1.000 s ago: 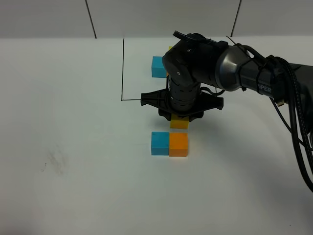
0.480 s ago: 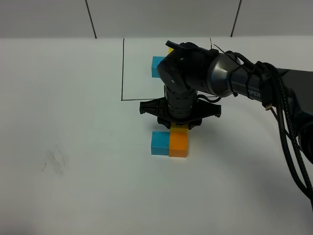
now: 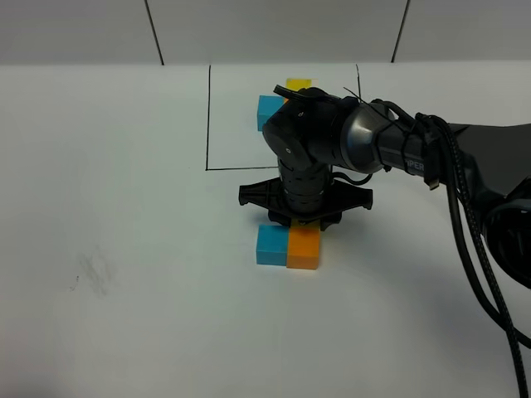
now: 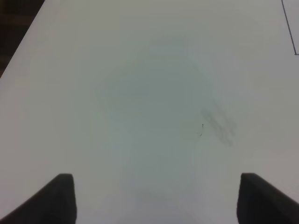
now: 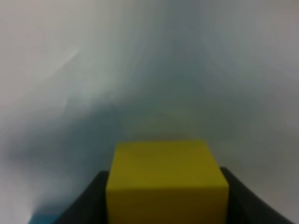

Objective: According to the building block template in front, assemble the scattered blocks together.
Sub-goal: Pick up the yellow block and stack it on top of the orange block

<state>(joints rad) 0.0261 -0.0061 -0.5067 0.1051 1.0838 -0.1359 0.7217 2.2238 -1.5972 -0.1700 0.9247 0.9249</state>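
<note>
- Right gripper [image 3: 304, 222]: clamping the yellow cube [image 5: 167, 179] between its jaws, held down at table level just behind the orange cube [image 3: 303, 247], seemingly to seat yellow behind orange as the framed template [image 3: 278, 104] shows
- Blue cube [image 3: 271, 245]: touching orange's left face; pair's long axis running left-right
- Left gripper [image 4: 154, 198]: spread wide, holding nothing, hanging over bare table [image 4: 140, 93]

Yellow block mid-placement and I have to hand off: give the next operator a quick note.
Right gripper: jaws shut on the yellow block, held just behind the orange block.
Left gripper: open, holding nothing, over bare table.
Done: blue block and orange block sit joined side by side in front of the framed template.
Left: seat the yellow block against the orange block's far side as the template appears to show, release, retract.
</note>
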